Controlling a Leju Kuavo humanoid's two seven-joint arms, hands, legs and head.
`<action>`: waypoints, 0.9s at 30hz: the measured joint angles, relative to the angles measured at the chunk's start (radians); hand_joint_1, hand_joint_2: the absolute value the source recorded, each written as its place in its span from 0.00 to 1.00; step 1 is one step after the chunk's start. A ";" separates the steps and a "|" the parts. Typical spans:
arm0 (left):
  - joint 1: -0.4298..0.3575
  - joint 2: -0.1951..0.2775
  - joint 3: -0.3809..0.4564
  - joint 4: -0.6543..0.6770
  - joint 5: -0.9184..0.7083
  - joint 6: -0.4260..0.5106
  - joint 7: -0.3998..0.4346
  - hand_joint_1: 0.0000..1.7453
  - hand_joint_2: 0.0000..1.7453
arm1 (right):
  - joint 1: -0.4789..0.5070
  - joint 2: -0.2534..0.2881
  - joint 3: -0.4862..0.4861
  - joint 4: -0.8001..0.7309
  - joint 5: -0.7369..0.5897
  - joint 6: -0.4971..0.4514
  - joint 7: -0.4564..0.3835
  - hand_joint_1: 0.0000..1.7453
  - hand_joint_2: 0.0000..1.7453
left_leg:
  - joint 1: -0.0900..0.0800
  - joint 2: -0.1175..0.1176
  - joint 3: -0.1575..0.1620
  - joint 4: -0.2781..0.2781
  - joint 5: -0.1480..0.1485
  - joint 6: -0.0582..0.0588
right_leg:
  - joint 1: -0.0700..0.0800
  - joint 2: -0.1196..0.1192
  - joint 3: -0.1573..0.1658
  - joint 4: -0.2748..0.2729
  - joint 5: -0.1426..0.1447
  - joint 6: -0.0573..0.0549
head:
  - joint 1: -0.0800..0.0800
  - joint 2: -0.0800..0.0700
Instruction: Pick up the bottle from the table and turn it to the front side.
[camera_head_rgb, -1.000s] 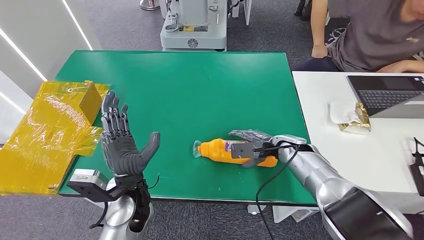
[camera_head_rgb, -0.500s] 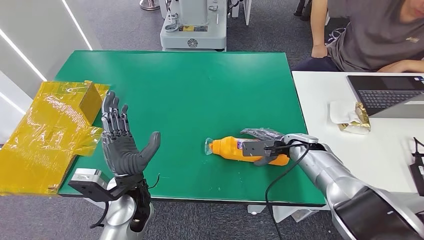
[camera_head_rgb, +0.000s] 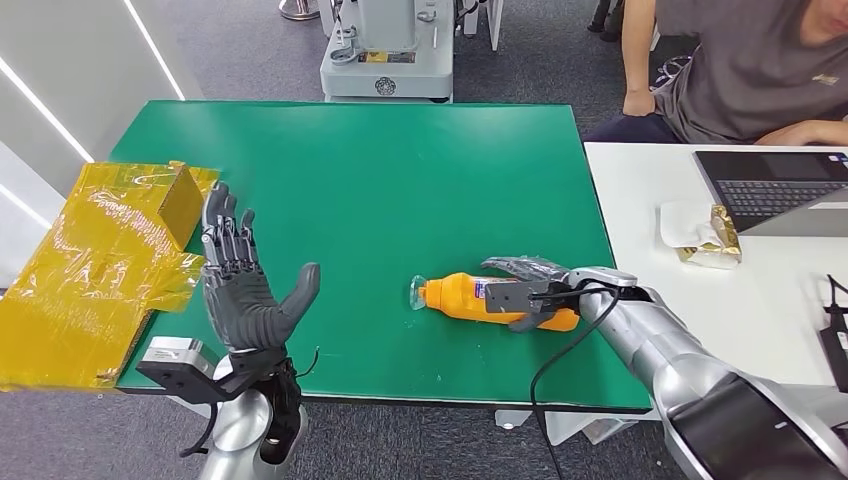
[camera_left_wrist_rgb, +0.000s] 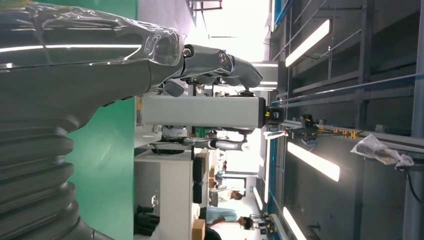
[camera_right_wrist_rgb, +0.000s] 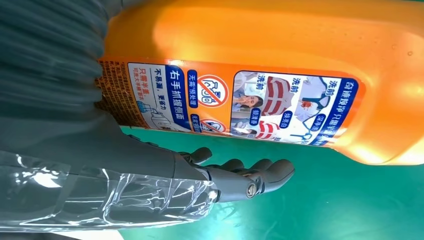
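Table (camera_head_rgb: 400, 180) green, beside white desk (camera_head_rgb: 640, 200); grey carpet floor (camera_head_rgb: 250, 50).

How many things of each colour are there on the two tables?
Orange: 1, the orange plastic bottle
Yellow: 1, the crinkly yellow plastic wrap
Gold: 1, the small gold foil packet
Dark grey: 1, the dark grey laptop
Black: 1, the black device at the white desk's right edge
Total: 5

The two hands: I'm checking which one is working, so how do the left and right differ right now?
The left hand is raised upright over the table's near edge, palm open and fingers spread, holding nothing; the right hand is low at the table, open astride the orange bottle lying on its side. The left is clear of every object; the right touches the bottle's label. Both are dark grey on silver arms.
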 joint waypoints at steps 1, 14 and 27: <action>0.000 0.000 0.000 0.000 0.000 0.003 0.000 0.00 1.00 | 0.000 0.000 0.002 0.000 0.000 -0.003 0.002 0.00 1.00 | 0.000 0.000 0.000 0.000 0.000 0.000 | 0.000 0.000 0.000 0.000 0.000 0.000 | 0.000 0.000; 0.010 0.003 0.000 -0.002 0.005 0.006 0.000 0.00 1.00 | 0.006 0.014 0.017 -0.001 0.003 -0.168 0.016 1.00 1.00 | 0.000 0.000 0.000 0.000 0.000 0.000 | 0.000 0.000 0.000 0.000 0.000 0.000 | 0.000 0.000; 0.010 0.002 0.000 -0.002 0.001 -0.017 0.000 0.00 1.00 | 0.043 0.027 0.007 -0.005 -0.026 -0.340 0.026 1.00 1.00 | 0.000 0.000 -0.001 0.000 0.000 0.000 | 0.000 -0.001 0.000 0.000 0.000 0.000 | 0.000 0.000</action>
